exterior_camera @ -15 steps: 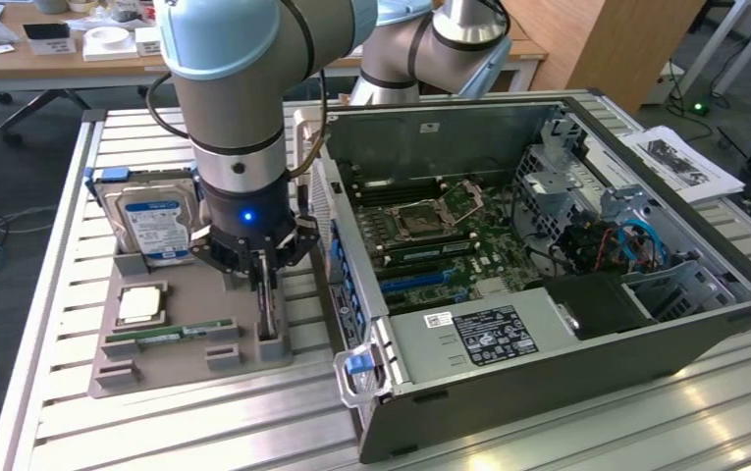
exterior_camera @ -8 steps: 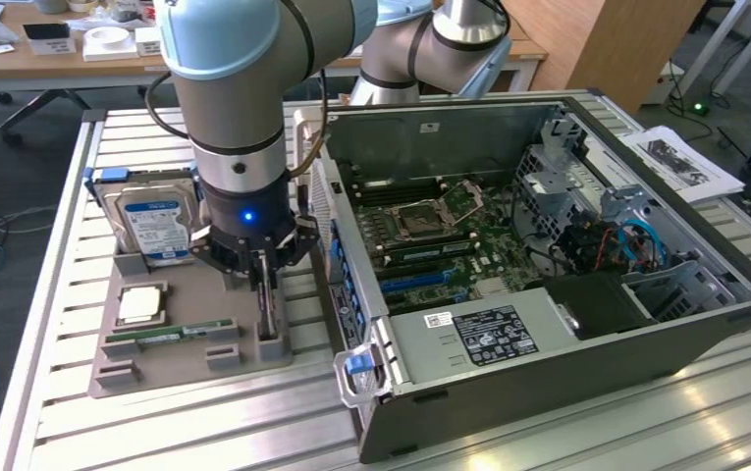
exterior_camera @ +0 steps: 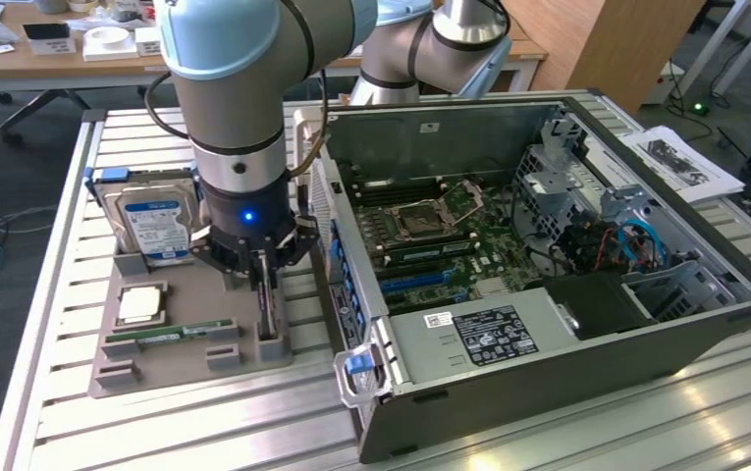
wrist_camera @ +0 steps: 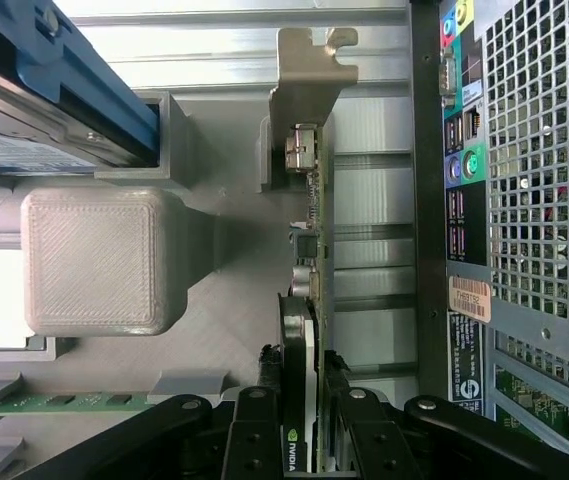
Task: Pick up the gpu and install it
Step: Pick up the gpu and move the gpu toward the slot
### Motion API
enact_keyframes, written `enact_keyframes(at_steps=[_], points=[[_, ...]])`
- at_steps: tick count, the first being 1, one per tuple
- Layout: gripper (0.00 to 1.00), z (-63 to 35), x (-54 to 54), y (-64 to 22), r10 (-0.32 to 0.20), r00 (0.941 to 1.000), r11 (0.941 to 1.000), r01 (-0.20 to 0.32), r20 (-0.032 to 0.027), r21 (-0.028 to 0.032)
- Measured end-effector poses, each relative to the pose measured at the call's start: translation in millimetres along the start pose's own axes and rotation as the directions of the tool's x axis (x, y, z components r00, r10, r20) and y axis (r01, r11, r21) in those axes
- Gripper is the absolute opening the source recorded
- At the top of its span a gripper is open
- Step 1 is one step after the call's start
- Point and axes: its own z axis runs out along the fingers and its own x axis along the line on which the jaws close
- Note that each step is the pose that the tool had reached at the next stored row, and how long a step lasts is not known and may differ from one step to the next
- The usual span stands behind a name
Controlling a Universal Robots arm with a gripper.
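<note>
The gpu point(exterior_camera: 266, 312) is a thin dark card standing on edge in a slot of the grey holder tray point(exterior_camera: 166, 368), beside the open computer case point(exterior_camera: 571, 324). My gripper point(exterior_camera: 262, 263) comes straight down onto the card's upper edge. In the wrist view the gpu point(wrist_camera: 309, 250) shows edge-on, with its silver bracket point(wrist_camera: 304, 70) at the far end. My gripper point(wrist_camera: 302, 430) is shut on it, a black finger point(wrist_camera: 254, 440) pressed against each face. The card's lower edge still sits between the tray's supports.
A silver hard drive point(exterior_camera: 152, 224) with a blue label stands in the tray, and a green RAM stick point(exterior_camera: 168, 336) and a CPU point(exterior_camera: 139, 304) lie there too. The motherboard point(exterior_camera: 441, 235) with blue slots point(exterior_camera: 414, 280) lies in the case. The case's rear panel point(wrist_camera: 464, 200) is close to the card.
</note>
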Motion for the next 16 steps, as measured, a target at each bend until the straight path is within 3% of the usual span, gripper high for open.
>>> enact_keyframes(at_steps=[6,16], points=[[0.27,-11.8,-0.2,0.5,0.0,1.0,1.0,0.0,-0.0002,0.0003],[0.27,-50.8,-1.2,2.1,0.0,1.0,1.0,0.0,-0.0001,0.0003]])
